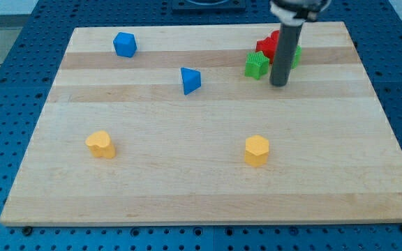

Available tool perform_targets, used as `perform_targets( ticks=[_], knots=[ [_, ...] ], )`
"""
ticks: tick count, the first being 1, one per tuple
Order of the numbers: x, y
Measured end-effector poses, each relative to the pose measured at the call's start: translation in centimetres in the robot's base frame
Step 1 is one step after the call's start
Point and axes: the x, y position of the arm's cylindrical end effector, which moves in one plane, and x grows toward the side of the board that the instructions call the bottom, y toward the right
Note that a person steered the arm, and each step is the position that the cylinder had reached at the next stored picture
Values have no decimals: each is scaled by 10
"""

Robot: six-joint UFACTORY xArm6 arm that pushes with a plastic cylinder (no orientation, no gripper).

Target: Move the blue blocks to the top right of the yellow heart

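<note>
A blue block [125,44], roughly hexagonal, lies near the view's top left of the wooden board [201,188]. A blue triangular block [190,80] lies right of it and lower, near the upper middle. The yellow heart [100,144] sits at the lower left. My tip [279,84] touches down at the upper right, just right of a green star block [257,65] and far right of both blue blocks.
A yellow hexagon block [257,150] sits at the lower middle right. A red block [267,46] and another green block [296,54] are clustered behind the rod at the upper right, partly hidden by it.
</note>
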Motion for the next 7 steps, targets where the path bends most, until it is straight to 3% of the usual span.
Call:
perform_targets(
  ticks=[1, 2, 3, 4, 5, 6, 7],
  knots=[
    [-12, -21],
    [-61, -53],
    [-66, -11],
    [-43, -96],
    [-36, -137],
    [37, -202],
    [40, -191]
  ],
)
